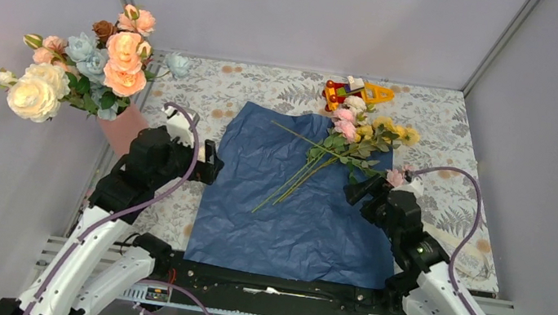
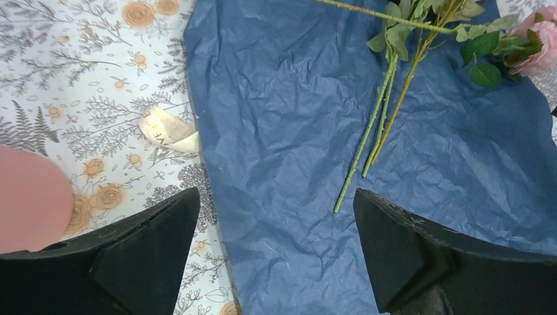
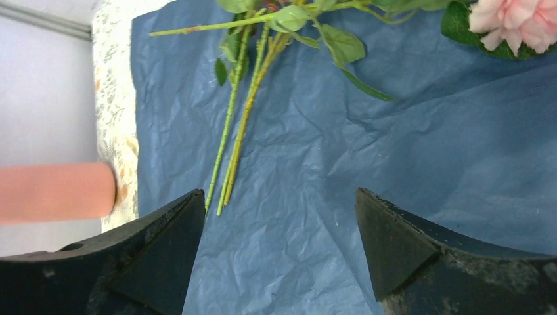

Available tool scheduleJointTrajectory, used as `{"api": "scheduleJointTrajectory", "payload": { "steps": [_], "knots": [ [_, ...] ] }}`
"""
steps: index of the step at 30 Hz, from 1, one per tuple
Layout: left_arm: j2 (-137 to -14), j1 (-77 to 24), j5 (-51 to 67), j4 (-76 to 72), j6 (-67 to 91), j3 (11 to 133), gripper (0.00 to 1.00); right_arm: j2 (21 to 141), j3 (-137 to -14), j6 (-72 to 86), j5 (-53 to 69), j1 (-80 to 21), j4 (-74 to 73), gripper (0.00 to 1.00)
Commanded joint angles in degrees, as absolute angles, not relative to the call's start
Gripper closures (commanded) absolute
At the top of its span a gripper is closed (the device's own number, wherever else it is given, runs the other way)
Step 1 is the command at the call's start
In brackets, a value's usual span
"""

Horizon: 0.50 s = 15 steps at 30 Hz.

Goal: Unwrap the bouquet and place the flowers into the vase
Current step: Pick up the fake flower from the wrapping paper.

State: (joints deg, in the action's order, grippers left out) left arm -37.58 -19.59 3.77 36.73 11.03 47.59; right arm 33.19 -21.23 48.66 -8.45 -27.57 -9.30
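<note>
Far left: one smooth salmon-pink tapered vase (image 1: 125, 126) stands at the left edge of the floral-print table (image 1: 269, 86). It's stuffed with a bunch of big peach, dusty-blue and cream blooms (image 1: 99, 66).

Right next to it is the left end effector (image 1: 214, 163), fingers spread wide with nothing between them, over the left edge of the paper. One short curl of cream ribbon (image 2: 167, 131) lies on the table just off that edge.

Middle: one sheet of crinkled navy-blue paper (image 1: 283, 224), opened out flat. The flowers (image 1: 344, 138) lie loose on its far-right part. They're one bunch of small pink, yellow and cream roses on thin green stems, and I count at least four stems.

The long axis runs diagonally, cut ends toward the near left and heads toward the far right, past the paper's edge. One stem crosses the rest and points more to the left. Just behind the heads sits one red-and-yellow plastic toy (image 1: 355, 92).

The right end effector (image 1: 360, 190) is also spread wide and empty, just beside the leaves, with one stray pink rose (image 1: 396, 176) near it.

In the way between flowers and vase: the left end effector, plus those big blooms filling the vase's mouth.
</note>
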Motion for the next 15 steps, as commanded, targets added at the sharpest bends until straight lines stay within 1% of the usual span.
{"api": "scheduleJointTrajectory", "payload": {
  "steps": [1, 6, 9, 12, 15],
  "knots": [
    [-38.05, -20.83, 1.9, 30.27, 12.38, 45.47, 0.05, 39.05, -21.25, 53.91, -13.09, -27.25, -0.98, 0.13],
    [-36.09, -20.83, 0.37, 30.14, 12.6, 44.28, 0.04, 44.12, -20.92, 61.83, -18.11, -27.48, 5.46, 0.2],
    [-36.24, -20.83, 1.5, 30.3, 12.45, 43.88, 0.04, 46.35, -20.02, 67.33, -23.35, -29.1, 9.62, 0.21],
    [-36.61, -20.83, 1.25, 30.67, 12.18, 44.03, 0.04, 48.76, -21.49, 70.55, -31.06, -33.72, 9.82, 0.22],
    [-36.65, -20.83, 1.51, 30.76, 12.19, 44.2, 0.04, 52.07, -24.02, 72.21, -37.78, -38.27, 9.77, 0.27]
  ]
}}
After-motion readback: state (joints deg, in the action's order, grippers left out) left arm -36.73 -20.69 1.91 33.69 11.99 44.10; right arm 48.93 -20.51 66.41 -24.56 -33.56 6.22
